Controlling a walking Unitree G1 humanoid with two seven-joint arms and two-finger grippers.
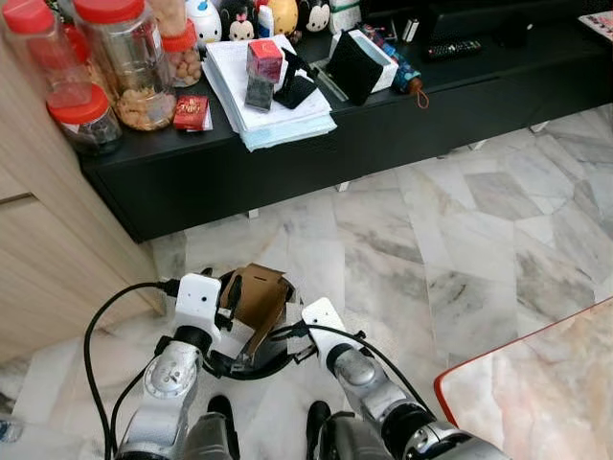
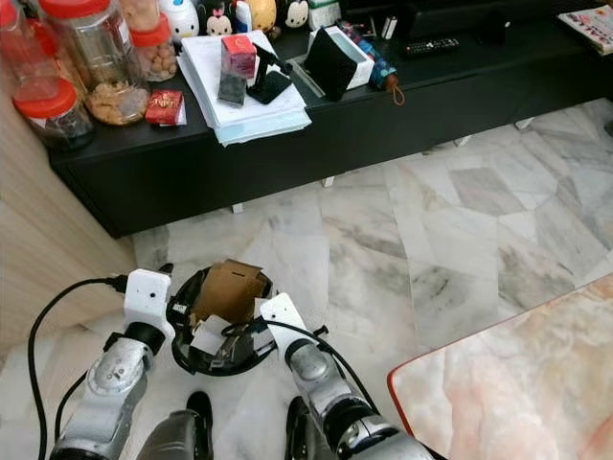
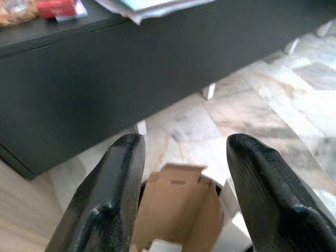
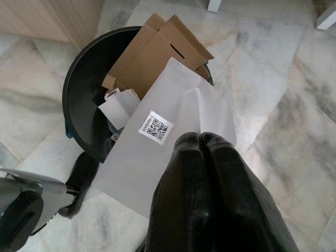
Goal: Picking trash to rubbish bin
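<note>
Pinching a white sheet of paper (image 4: 173, 131) with a QR label, the right gripper (image 4: 202, 139) has its fingers pressed together on the sheet's edge, holding it over the rim of the black rubbish bin (image 4: 84, 84). A brown cardboard box (image 2: 228, 287) stands upright in the bin among crumpled white scraps. Just left of the bin, the left gripper (image 3: 181, 173) hovers with fingers spread apart and nothing between them. The bin sits on marble floor (image 1: 431, 240) close before the robot. Farther off, a black cabinet (image 1: 316, 144) carries red-lidded jars (image 1: 124, 57) and stacked papers (image 1: 268, 105).
</note>
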